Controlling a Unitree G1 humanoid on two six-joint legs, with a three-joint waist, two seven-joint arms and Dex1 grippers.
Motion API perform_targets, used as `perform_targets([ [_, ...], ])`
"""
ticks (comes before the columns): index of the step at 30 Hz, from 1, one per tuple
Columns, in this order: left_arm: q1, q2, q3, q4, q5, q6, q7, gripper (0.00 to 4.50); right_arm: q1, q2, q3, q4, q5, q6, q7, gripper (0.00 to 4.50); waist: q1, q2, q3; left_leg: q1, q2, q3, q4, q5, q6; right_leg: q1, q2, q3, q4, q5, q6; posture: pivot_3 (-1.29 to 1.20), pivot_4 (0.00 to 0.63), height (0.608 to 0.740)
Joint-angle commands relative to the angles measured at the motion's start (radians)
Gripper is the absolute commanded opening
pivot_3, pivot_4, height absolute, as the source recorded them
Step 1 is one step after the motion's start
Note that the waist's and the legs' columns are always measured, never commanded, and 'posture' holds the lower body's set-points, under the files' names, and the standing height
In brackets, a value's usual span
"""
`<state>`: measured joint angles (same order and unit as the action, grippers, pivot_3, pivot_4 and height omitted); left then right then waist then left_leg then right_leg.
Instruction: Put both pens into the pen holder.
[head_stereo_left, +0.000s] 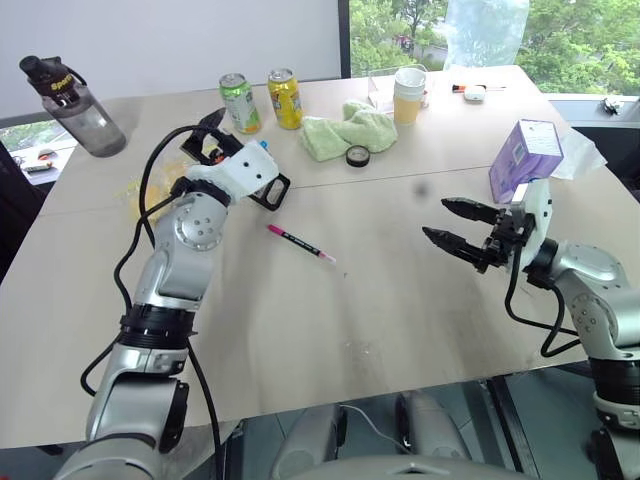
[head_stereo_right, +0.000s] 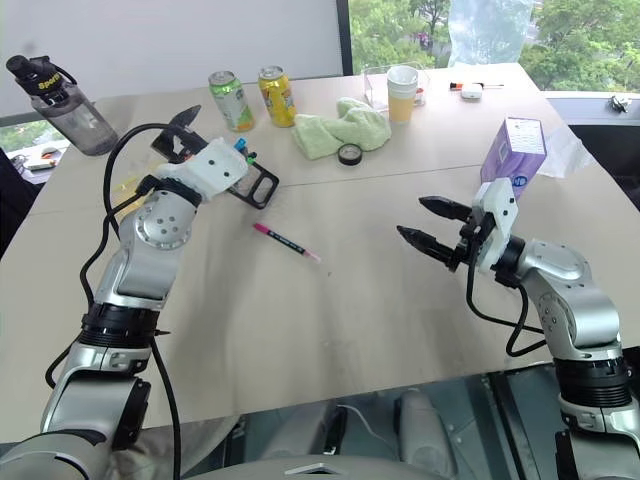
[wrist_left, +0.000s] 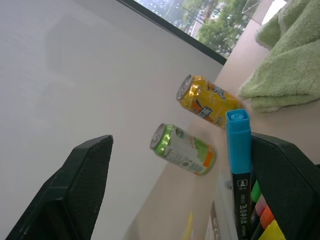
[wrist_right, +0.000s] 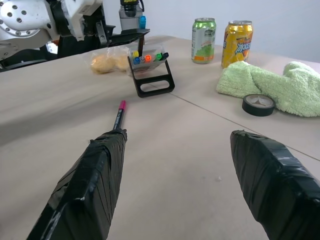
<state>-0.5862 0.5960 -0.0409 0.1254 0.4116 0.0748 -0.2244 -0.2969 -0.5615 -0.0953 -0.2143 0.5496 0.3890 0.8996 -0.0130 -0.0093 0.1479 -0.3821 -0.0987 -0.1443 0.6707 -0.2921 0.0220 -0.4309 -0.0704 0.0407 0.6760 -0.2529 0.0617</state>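
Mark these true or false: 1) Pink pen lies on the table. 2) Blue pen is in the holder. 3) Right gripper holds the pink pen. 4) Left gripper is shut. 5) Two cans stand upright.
1) True: the pink pen lies flat on the table.
2) True: the blue pen stands in the pen holder.
3) False: the right gripper is open and empty, apart from the pen.
4) False: the left gripper is open.
5) True: green can and yellow can stand upright.

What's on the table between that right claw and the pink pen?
Nothing: bare tabletop separates the right gripper from the pink pen, seen in the left eye view.
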Motion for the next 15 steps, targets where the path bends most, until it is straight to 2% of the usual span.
perform_targets([
  [1, -0.018, 0.024, 0.033, 0.031, -0.055, -0.029, -0.041, 4.43, 0.003, -0.004, -0.02, -0.004, 0.005, -0.03, 0.013, 3.6, -0.001, 0.0, 0.0, 0.0, 0.0, 0.0, 0.0, 0.0, 0.0, 0.0, 0.0, 0.0, 0.0, 0.0, 0.0, 0.0, 0.15, 0.74],
  [7, -0.03, -0.001, 0.056, 0.065, -0.17, -0.034, -0.106, 4.43, 0.005, -0.002, -0.016, 0.002, -0.002, -0.042, 0.016, 3.6, -0.001, 0.0, 0.0, 0.0, 0.0, 0.0, 0.001, 0.0, 0.0, 0.0, 0.0, 0.0, 0.0, 0.0, 0.0, 0.0, 0.15, 0.74],
  [15, -0.041, -0.021, 0.08, 0.056, -0.23, -0.001, -0.11, 4.43, -0.012, 0.001, -0.007, -0.016, -0.001, -0.026, -0.001, 3.6, -0.001, 0.0, 0.0, 0.0, 0.0, 0.0, 0.001, 0.0, 0.0, 0.0, 0.0, 0.0, 0.001, 0.0, 0.0, 0.0, 0.15, 0.74],
])
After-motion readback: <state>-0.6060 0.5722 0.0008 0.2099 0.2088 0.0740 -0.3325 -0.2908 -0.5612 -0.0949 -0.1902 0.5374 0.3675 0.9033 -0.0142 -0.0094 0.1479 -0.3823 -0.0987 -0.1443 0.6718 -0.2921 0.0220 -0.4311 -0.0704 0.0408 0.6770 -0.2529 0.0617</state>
